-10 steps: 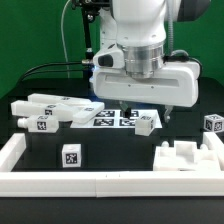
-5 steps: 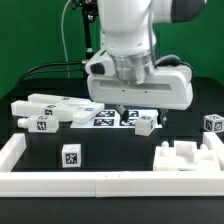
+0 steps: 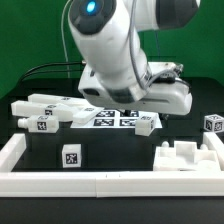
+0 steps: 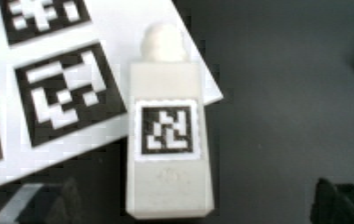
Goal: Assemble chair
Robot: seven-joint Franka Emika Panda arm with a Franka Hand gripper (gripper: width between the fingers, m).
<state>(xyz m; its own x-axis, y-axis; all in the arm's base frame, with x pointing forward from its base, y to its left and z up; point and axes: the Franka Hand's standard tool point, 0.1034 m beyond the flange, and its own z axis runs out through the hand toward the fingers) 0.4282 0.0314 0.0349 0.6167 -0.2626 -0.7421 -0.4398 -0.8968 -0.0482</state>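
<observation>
The chair lies in loose white tagged parts. A small peg-ended piece (image 4: 167, 130) lies with one edge on the marker board (image 4: 49, 90); it also shows in the exterior view (image 3: 146, 123). My gripper (image 4: 193, 203) is open just above it, and its dark fingertips (image 4: 41, 205) stand apart on either side of the piece's blunt end without touching it. In the exterior view the gripper (image 3: 150, 107) hangs over the marker board (image 3: 108, 119), its fingers mostly hidden by the hand. Long pieces (image 3: 48, 108) lie at the exterior view's left.
A tagged cube (image 3: 70, 156) sits at the front left, a blocky notched part (image 3: 186, 157) at the front right and a small tagged cube (image 3: 212, 124) at the far right. A white border rail (image 3: 100, 183) runs along the front and sides.
The arm has swung and tilted, and its upper body now leans toward the exterior view's left. The hand stays about as high over the small piece. No part has moved.
</observation>
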